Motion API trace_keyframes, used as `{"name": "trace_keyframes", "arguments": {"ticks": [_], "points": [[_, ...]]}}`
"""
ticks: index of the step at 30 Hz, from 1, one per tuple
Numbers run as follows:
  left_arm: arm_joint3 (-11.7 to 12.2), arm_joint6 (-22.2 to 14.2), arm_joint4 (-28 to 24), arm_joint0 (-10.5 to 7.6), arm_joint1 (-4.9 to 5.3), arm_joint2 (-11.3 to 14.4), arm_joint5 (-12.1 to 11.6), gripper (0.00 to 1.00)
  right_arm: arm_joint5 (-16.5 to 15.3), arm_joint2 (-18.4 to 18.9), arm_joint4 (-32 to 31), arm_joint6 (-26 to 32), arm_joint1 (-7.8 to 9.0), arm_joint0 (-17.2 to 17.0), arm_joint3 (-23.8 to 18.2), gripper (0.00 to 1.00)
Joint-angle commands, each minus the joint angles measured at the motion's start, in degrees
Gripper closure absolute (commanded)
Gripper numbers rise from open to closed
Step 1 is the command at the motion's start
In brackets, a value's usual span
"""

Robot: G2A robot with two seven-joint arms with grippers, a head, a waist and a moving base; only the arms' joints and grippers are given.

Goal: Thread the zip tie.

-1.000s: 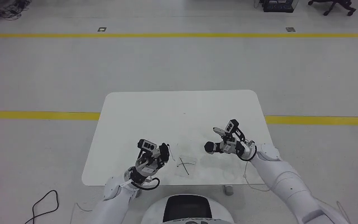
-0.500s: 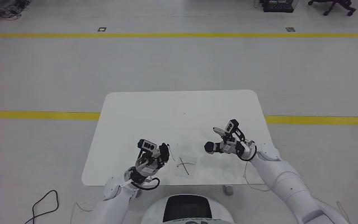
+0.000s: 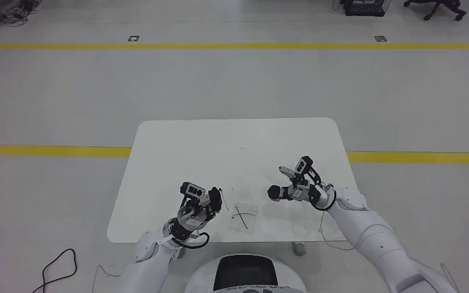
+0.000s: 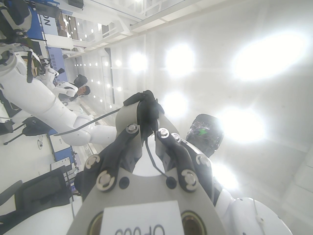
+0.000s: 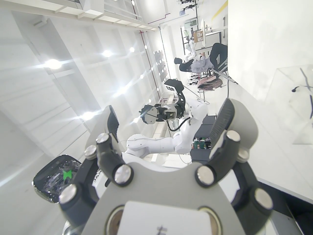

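1. Nothing has moved in the last second: both arms sit where they were, above the near half of the tabletop (image 3: 234,146).
2. The left gripper (image 4: 146,106) has its jaws closed on the zip tie (image 4: 93,121). The thin dark strap sticks out sideways from between the pads, and its free end is in the air. I cannot tell whether the head or the tail is pinched.
3. The right gripper (image 5: 168,113) has its jaws spread wide with nothing between them. In the top view it is turned toward the left gripper and is well apart from it.
4. Two loose ties (image 3: 242,214) lie crossed on the tabletop between the grippers, close to the near edge.
5. Step in hand, as I judge it: one tie is picked up and held out, and threading has not begun. No loop shows, and the strap hangs free.
6. The next move probably calls for the open jaws to come across and close on the free end. They would then bend the strap round and line the tail up with the slot in the head.
7. The strap is thin and springy, so it may flex away from the pads. A slow, square approach would suit it.
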Motion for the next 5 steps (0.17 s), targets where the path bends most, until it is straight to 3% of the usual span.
{"name": "trace_keyframes", "arguments": {"ticks": [1,5], "points": [[0.00,0.00,0.00,0.00,0.00,0.00,0.00,1.00,0.00,0.00,0.00,0.00,0.00,0.00,0.00,0.00],[0.00,0.00,0.00,0.00,0.00,0.00,0.00,1.00,0.00,0.00,0.00,0.00,0.00,0.00,0.00,0.00]]}}
